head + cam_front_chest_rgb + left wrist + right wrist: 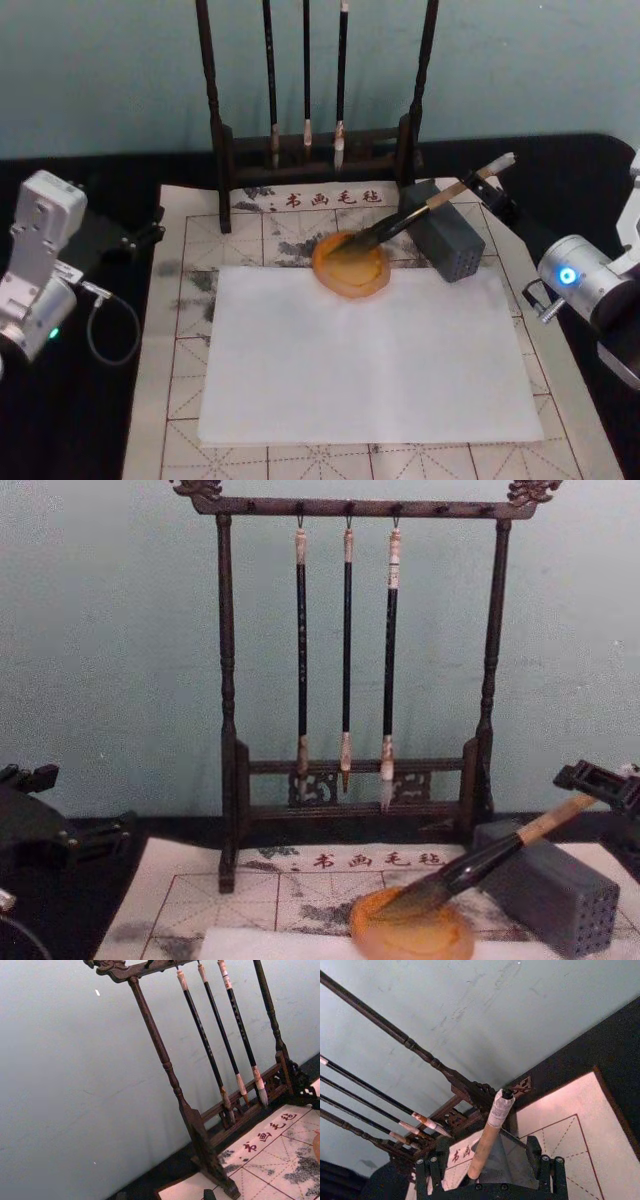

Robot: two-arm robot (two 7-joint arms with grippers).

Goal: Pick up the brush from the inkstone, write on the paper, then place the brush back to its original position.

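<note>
Brush (420,212) lies slanted, its dark tuft resting in the orange inkstone (350,293) and its handle leaning across the top of the grey block (450,240), white cap pointing to the bench's (80,440) far right. The right gripper (487,1142) straddles the upper bamboo handle; its jaws stand apart, one on each side, not yet touching it. To grip well, the jaws should probably close squarely across the handle below the cap, then lift along the brush's slant so the tuft clears the rim without dragging the dish toward the paper (370,360). The left gripper (140,236) is parked at the bench's left edge. Apart from the tuft, the inkstone shows amber with dark streaks; whether it holds liquid ink cannot be told. The block's visible holes appear unfilled.
</note>
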